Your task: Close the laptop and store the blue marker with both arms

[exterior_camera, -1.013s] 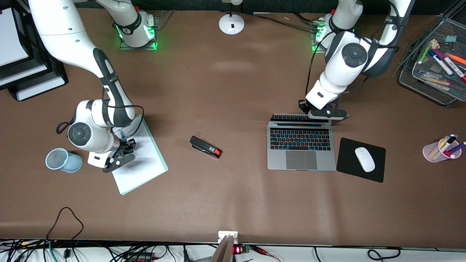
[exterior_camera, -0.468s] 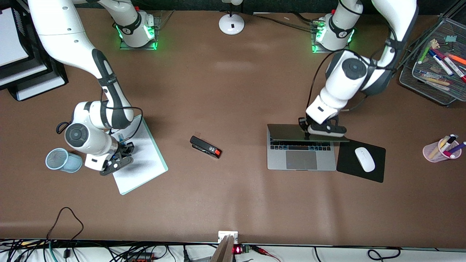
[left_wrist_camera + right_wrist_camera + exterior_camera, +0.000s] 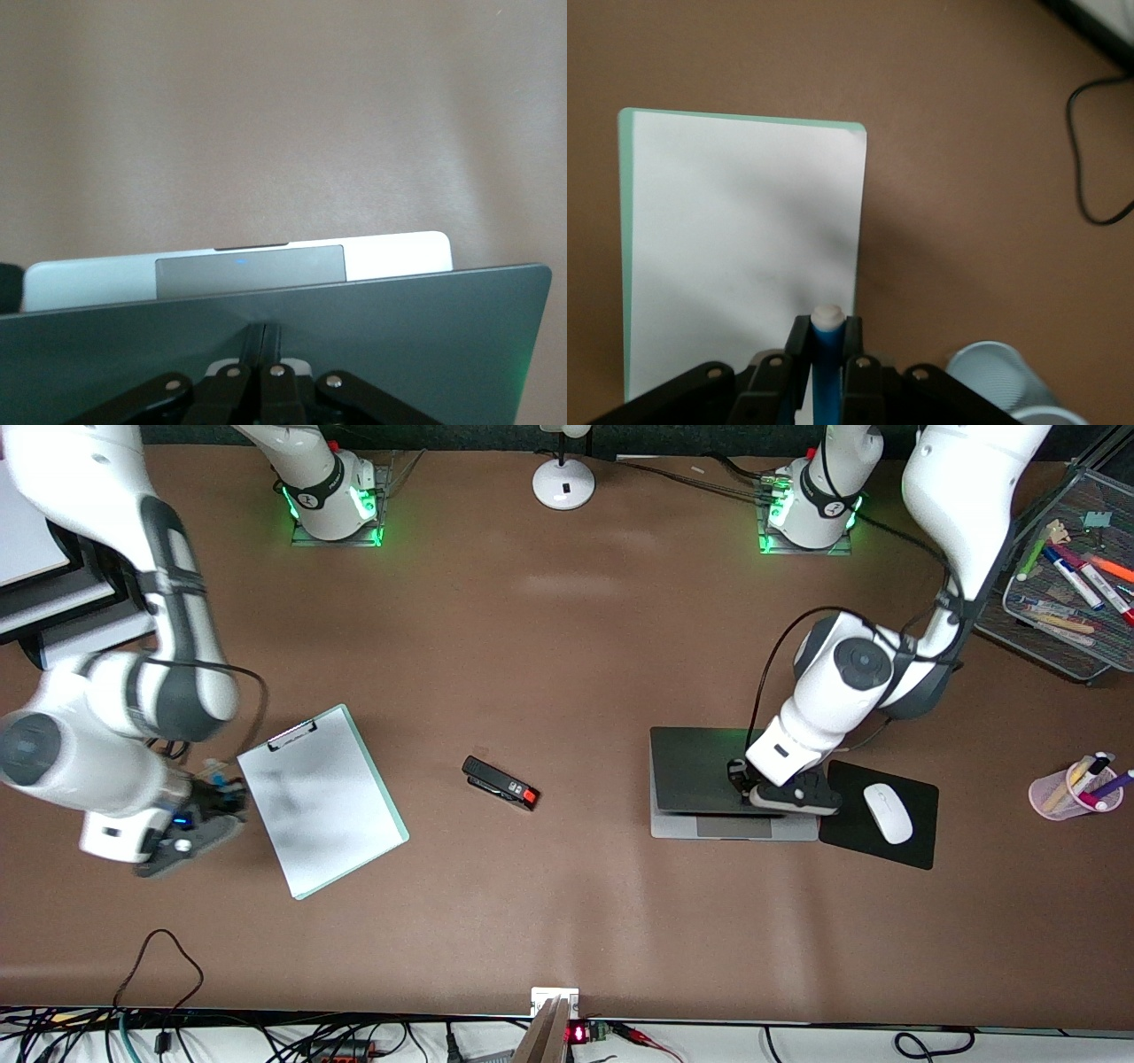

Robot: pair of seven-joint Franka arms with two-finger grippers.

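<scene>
The laptop [image 3: 722,795] is seen in the front view lying toward the left arm's end of the table, its dark lid lowered over most of the base so that only a grey strip with the trackpad is left uncovered at the edge nearest the camera. The left gripper [image 3: 760,790] rests on that lid. In the left wrist view [image 3: 263,341] its fingers are pressed together with nothing between them, tips against the lid [image 3: 354,336], and the lid is shown tilted above the base with a gap beneath it, which the front view does not reveal.

The right gripper [image 3: 208,802] is raised in the air beside the clipboard [image 3: 321,797], at the right arm's end of the table. There the blue marker [image 3: 215,772] is barely made out; in the right wrist view it [image 3: 827,359] is seen clamped upright between the fingers [image 3: 799,350], pale cap end outward. A light-blue mesh cup [image 3: 1001,381] is shown only in that view, below the gripper.

The table [image 3: 576,646] is covered in brown. A black stapler [image 3: 500,783] lies near its middle, and a white mouse [image 3: 888,813] sits on a black pad [image 3: 850,841] just beside the laptop.
</scene>
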